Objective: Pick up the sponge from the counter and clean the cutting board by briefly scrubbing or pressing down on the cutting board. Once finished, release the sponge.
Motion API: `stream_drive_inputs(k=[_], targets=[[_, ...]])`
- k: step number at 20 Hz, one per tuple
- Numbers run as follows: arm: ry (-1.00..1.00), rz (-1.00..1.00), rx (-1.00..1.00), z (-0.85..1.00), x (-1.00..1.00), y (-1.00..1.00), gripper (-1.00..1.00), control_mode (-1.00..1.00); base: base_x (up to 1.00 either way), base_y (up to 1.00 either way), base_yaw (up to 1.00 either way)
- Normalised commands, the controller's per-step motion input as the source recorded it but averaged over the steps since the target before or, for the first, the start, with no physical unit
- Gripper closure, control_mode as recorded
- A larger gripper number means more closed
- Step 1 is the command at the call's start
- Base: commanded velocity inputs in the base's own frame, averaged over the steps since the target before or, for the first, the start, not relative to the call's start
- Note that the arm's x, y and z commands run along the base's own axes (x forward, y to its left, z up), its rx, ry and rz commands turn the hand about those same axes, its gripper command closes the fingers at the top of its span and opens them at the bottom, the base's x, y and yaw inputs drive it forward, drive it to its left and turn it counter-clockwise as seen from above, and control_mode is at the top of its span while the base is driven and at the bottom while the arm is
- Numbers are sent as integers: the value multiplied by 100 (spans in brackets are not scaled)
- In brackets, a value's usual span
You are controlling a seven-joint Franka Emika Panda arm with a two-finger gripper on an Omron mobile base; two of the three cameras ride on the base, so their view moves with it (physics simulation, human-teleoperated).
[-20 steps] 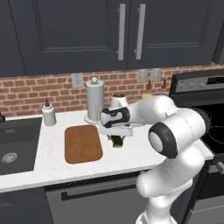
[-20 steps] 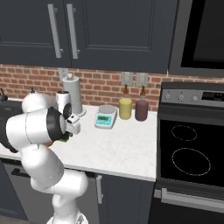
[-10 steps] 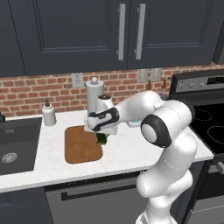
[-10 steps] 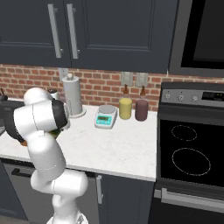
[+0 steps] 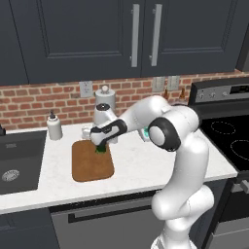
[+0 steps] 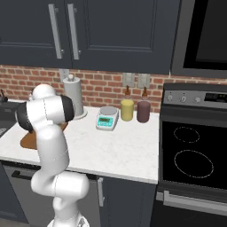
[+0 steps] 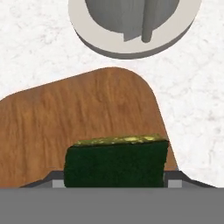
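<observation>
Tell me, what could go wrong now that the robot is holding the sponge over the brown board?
1. The sponge sits near the cutting board's far right corner, so a wide scrub might slide it off onto the counter.
2. The paper towel holder stands just behind the board; a push that way could bump it.
3. The pincer grips the sponge by its sides; pressing hard might make it slip out early.
</observation>
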Motion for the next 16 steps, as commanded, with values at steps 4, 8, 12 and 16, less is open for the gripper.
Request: stream_drive_inputs(k=[4,8,12,16], targets=[[-13,0,0,-17,21,15,100,-100,0,0,0],[-16,0,-1,-8,17,0,100,-100,0,0,0],[-17,0,-1,0,21,0,100,-100,0,0,0],[-11,0,0,-10,8,0,100,-100,0,0,0]])
